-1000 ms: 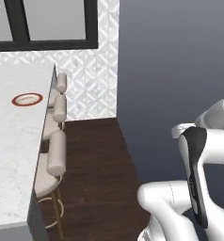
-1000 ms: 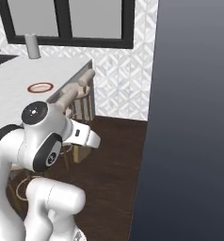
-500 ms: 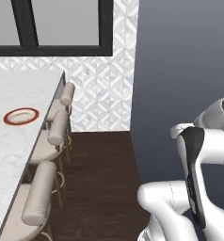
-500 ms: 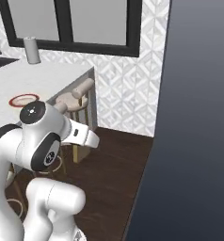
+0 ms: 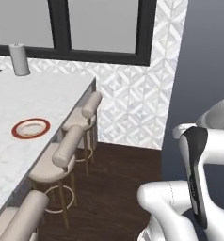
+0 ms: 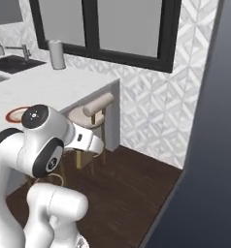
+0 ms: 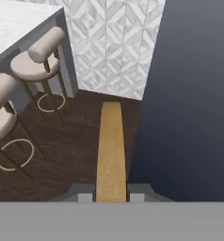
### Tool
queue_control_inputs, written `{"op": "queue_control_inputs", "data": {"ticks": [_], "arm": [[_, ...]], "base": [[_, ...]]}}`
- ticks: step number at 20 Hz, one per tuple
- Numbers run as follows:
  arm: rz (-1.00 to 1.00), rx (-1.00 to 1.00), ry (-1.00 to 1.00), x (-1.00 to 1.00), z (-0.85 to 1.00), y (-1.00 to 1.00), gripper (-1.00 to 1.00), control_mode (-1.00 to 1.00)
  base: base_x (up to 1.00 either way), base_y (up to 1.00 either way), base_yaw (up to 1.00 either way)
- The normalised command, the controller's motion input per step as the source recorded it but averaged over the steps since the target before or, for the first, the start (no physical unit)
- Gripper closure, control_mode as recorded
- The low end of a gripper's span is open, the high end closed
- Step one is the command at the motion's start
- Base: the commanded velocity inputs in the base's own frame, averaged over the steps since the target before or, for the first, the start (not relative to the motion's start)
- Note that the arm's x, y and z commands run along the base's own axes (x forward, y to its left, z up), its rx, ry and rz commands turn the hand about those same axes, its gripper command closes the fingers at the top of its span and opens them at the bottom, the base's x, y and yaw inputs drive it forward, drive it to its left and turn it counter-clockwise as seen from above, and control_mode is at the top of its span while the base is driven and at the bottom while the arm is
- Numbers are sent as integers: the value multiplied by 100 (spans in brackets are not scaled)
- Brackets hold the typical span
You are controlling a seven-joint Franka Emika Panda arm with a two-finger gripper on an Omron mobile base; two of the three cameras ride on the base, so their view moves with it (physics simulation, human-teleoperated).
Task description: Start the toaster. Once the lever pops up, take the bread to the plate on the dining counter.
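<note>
Left base view: I see the dining counter (image 5: 24,108) filling the left half of the frame, with the red-rimmed plate (image 5: 31,128) at middle left, bare, nothing on it. A grey paper-towel roll (image 5: 19,60) stands at upper left near the window. Three bar stools (image 5: 62,157) line the counter's edge, running down toward the lower left. The arm is folded at lower right.

Right base view: the same counter (image 6: 64,87) sits at upper left; the plate (image 6: 14,115) peeks out at middle left, partly hidden behind the arm's shoulder. A sink with faucet (image 6: 18,53) is at the top left corner.

Hand view: the gripper (image 7: 111,195) at bottom centre has its fingers pinching the bread (image 7: 111,146), seen edge-on as a tan strip running up the middle of the frame, over dark wood floor beside the stools.

Judgement: toasting and pickup look done, since the slice is in hand. Left: reach the counter and set the bread on the plate.
</note>
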Motion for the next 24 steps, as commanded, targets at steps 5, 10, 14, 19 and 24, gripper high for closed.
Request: {"op": "queue_control_inputs", "data": {"ticks": [5, 10, 14, 19, 24], "arm": [[0, 0, 0, 0, 0, 0, 100, 100], [0, 0, 0, 0, 0, 0, 100, 100], [0, 0, 0, 0, 0, 0, 100, 100], [0, 0, 0, 0, 0, 0, 100, 100], [0, 0, 0, 0, 0, 0, 100, 100]], "base": [[100, -24, 62], [79, -27, 70], [28, -13, 85], [10, -4, 92], [28, -32, 76]]}}
